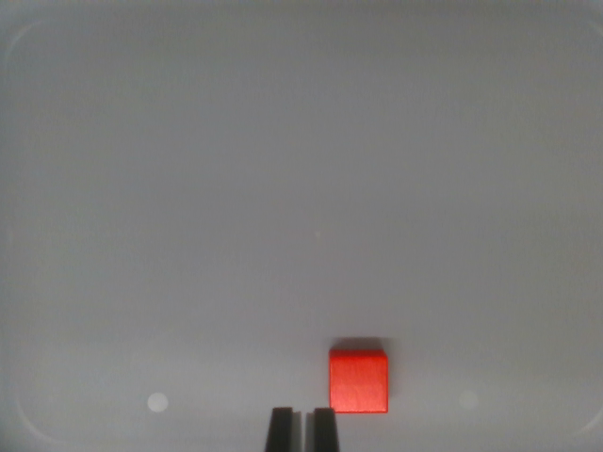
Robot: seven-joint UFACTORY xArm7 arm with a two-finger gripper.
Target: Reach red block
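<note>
Not there yet: the red block (358,380) sits low in the wrist view, a little toward the wrist view's right, and the hand (301,430) shows as two dark fingertips (280,429) poking up from the bottom edge just beside it. The right fingertip appears close to the block's lower left corner, but a sliver of grey seems to separate them, so I would not call it touching. The fingertips stand close together with only a thin slit between them, so the hand reads as closed or nearly so, and it holds nothing.

As a judgement, the approach is not finished; what is left is a small shift toward the wrist view's right to bring the hand in line with the block, and perhaps a drop, though height cannot be read from this single view.

The block lies flat on the pale grey counter (283,188), its edges square with the frame, not turned. Its visible face is close to square, perhaps slightly taller than wide, so no clear long axis shows and it points no particular way. A dark shadow runs along its far edge.

A faint rounded outline runs near the frame's borders; whether that is a raised rim I cannot tell.
</note>
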